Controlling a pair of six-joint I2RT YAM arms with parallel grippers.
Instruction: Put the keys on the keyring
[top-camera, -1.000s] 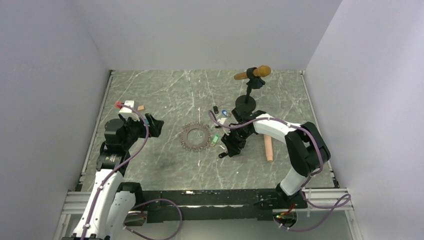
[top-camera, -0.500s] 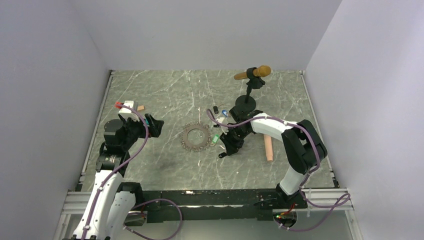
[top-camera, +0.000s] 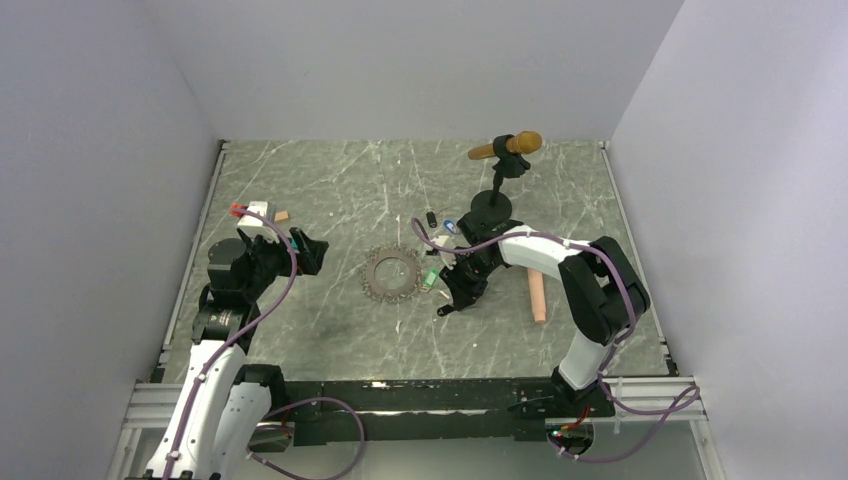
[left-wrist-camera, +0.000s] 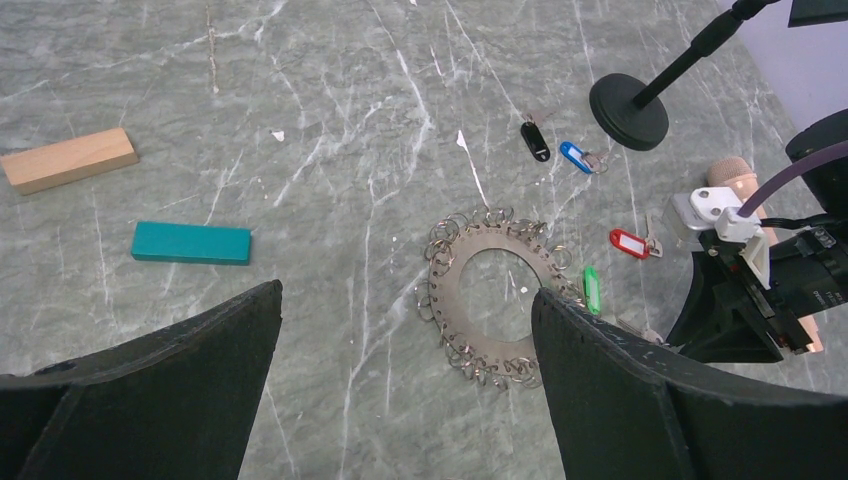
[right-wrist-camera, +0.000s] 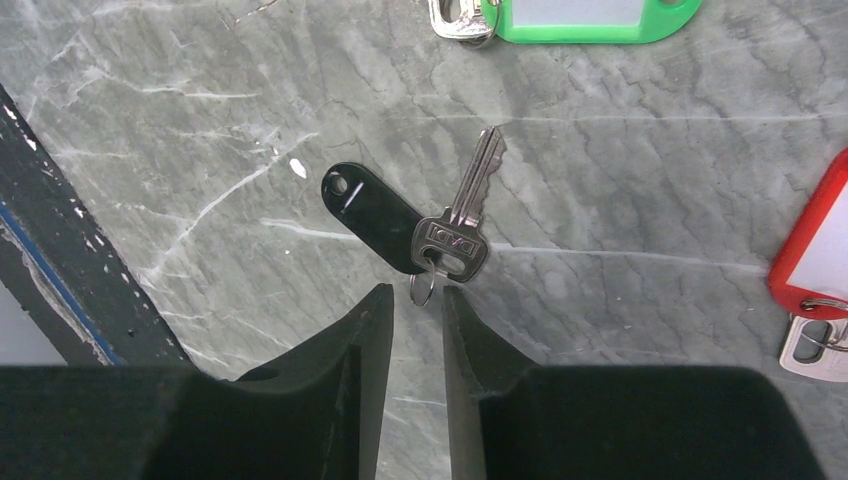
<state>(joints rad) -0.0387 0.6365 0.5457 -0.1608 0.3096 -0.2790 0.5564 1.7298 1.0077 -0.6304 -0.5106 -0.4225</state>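
Black-tagged key is laid flat on the grey table near the keyring, its little loop framed by the right gripper, whose fingers are only a small gap apart. Green key and red key are seen close by. The left gripper is held wide apart.

The keyring lies near the middle of the table. To its left sit the far block and, before and right of it, the near block. Behind and right of the keyring, the first key and second key lie side by side, left of the stand base. The third key lies just beside the keyring's right rim, the fourth key farther right. The fifth key lies just before the right gripper.
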